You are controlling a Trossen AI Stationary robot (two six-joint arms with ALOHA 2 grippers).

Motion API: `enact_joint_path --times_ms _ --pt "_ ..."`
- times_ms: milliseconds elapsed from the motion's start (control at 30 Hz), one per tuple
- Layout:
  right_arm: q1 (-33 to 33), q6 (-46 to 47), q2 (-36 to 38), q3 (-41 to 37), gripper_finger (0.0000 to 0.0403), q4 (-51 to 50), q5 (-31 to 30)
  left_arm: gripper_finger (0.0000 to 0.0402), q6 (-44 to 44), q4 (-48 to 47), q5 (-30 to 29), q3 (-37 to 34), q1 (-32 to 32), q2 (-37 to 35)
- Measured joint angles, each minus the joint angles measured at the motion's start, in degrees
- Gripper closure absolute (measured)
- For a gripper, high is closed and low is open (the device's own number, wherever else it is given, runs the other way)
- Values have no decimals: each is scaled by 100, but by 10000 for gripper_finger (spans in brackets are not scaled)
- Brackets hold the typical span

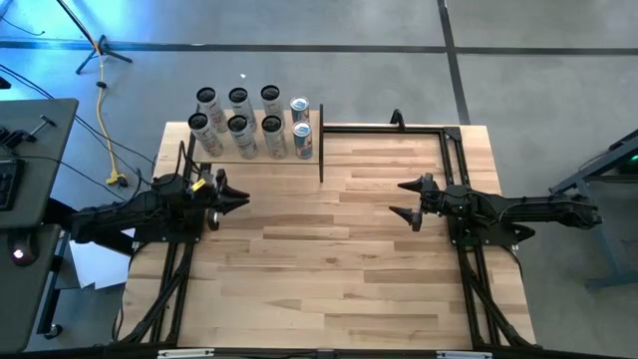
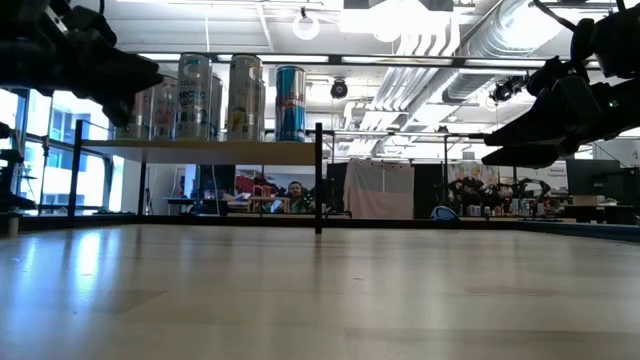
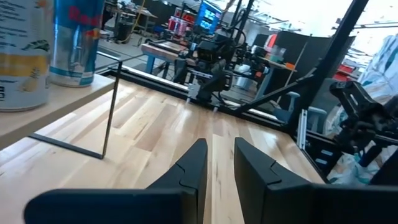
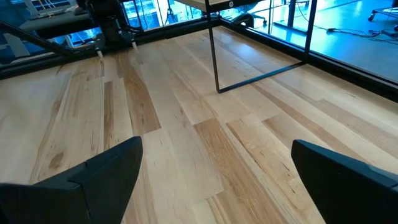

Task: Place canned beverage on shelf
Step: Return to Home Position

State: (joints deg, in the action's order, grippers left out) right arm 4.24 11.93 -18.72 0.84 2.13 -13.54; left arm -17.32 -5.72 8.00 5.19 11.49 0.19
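Several beverage cans [image 1: 249, 125] stand upright in two rows on the shelf [image 1: 261, 155], a pale board on thin black posts at the table's far left; the low view shows the cans [image 2: 230, 95] on the raised shelf board [image 2: 220, 150]. My left gripper [image 1: 242, 201] hovers level near the table's left edge, in front of the shelf. Its fingers [image 3: 193, 171] are almost together with only a narrow slit between them, and nothing is in it. My right gripper [image 1: 404, 197] waits wide open at the table's right, holding nothing.
A bare black metal frame [image 1: 389, 128] runs along the far edge to the right of the shelf, and a black post [image 1: 321, 150] stands at the shelf's right corner. Bare plank tabletop [image 1: 329, 259] lies between and in front of the two arms.
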Motion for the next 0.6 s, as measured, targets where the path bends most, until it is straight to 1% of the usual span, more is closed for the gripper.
enact_joint_path --times_ms 200,433,600 --pt "0 1 0 0 3 0 0 367 0 2 -1 0 -81 0" --pt "1 0 -2 0 3 0 1 399 -3 19 -1 0 -79 1" --pt "-1 1 0 0 3 0 0 400 -4 130 5 0 -79 59"
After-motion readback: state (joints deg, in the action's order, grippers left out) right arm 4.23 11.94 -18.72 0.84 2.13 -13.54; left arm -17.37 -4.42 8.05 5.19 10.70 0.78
